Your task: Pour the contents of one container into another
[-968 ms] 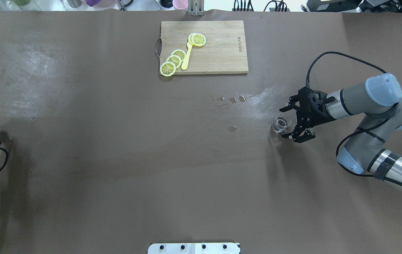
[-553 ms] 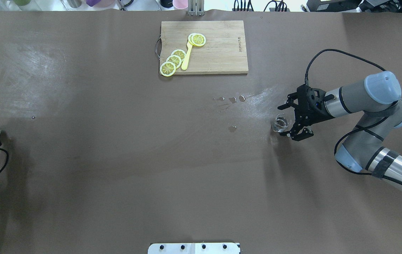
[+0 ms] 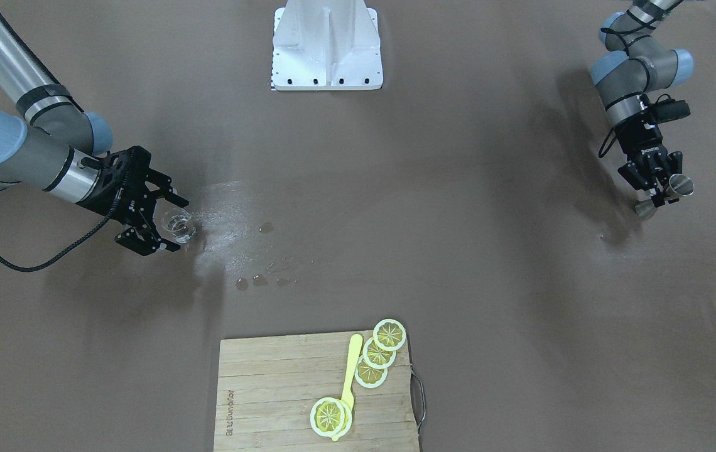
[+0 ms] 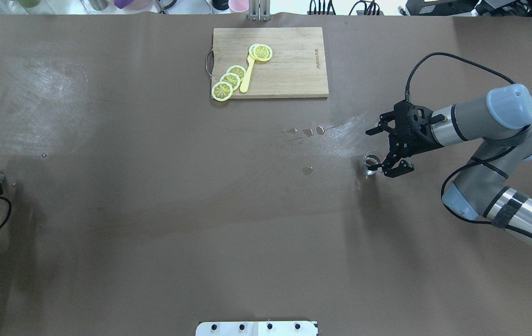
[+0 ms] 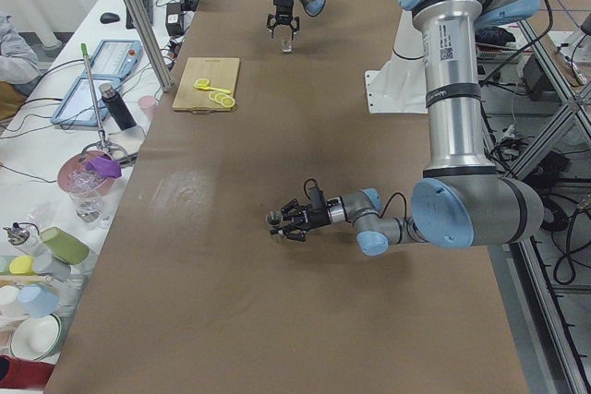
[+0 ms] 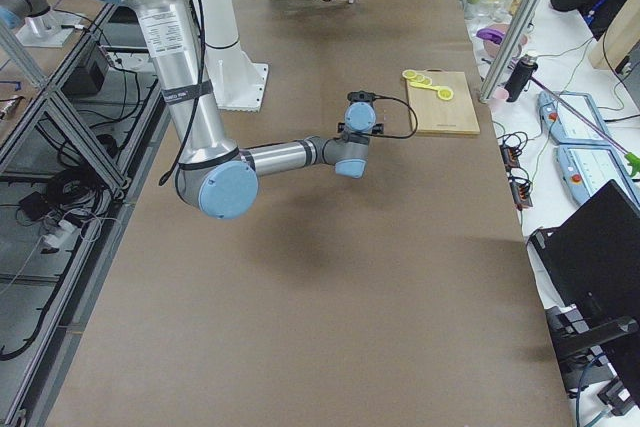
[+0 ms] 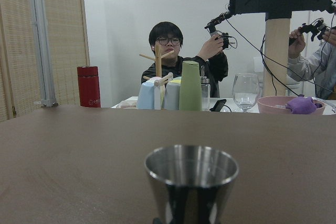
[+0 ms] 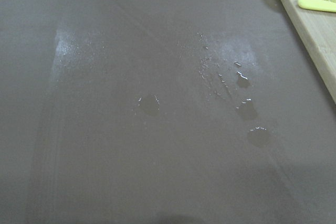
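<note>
The right gripper (image 4: 381, 151) was tilted steeply down above the table (image 4: 154, 210) with its jaws set wide. A small clear glass (image 4: 369, 166) stood upright on the table between them, out near the tips and closer to one jaw than to the other; whether it touched that jaw could not be determined. Ahead of these jaws, well apart from the glass, several small wet spots (image 8: 151, 104) lay on the table amid a pale, smeared patch. Farther ahead and to one side lay a wooden cutting board (image 4: 270, 62) carrying lemon slices (image 4: 222, 91) and a yellow spoon (image 4: 246, 79). The left gripper (image 3: 654, 188) was at the far end of the table, its jaws opening around a metal cup (image 7: 191, 179). In the left wrist view the cup was upright just ahead of the camera, mouth uppermost, with the grip point below the frame edge. Whether the cup's base rested on the table could not be determined. Beyond the table edge ahead of these jaws were a rack of cups (image 7: 173, 90), a wine glass (image 7: 245, 92) and a seated person (image 7: 165, 43).
</note>
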Available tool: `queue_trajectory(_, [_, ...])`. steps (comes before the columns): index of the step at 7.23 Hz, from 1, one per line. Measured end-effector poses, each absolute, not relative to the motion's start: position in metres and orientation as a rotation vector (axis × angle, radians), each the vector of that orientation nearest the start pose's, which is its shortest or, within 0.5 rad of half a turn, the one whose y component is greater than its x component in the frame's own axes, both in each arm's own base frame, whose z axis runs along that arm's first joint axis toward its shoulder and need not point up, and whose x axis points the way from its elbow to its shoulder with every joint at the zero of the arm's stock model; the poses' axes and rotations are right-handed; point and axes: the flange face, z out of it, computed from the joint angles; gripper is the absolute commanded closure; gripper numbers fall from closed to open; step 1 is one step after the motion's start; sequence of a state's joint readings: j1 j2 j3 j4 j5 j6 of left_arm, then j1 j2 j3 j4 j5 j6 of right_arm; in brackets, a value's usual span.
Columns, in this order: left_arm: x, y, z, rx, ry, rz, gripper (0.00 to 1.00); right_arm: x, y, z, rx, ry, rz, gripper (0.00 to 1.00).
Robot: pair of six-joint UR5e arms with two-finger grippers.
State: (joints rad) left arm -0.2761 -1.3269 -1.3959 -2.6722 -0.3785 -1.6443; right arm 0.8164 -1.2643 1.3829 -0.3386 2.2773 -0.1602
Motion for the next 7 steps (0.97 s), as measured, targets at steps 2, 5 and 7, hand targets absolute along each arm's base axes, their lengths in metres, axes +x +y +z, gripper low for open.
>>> queue_trajectory(2, [0.282,-0.313,0.701,1.222,0.486,-0.700,0.02,-0.360,-0.496,0.422,1.138,-1.047,-1.151,0.00])
queue_trajectory(5, [0.274,-0.307,0.697,1.230,0.484,-0.688,0.02,-0.332,-0.516,0.402,1.090,-1.103,-0.965,0.00])
queue_trajectory(7, [0.252,-0.300,0.690,1.245,0.474,-0.682,0.02,-0.298,-0.543,0.385,1.027,-1.115,-0.795,0.00])
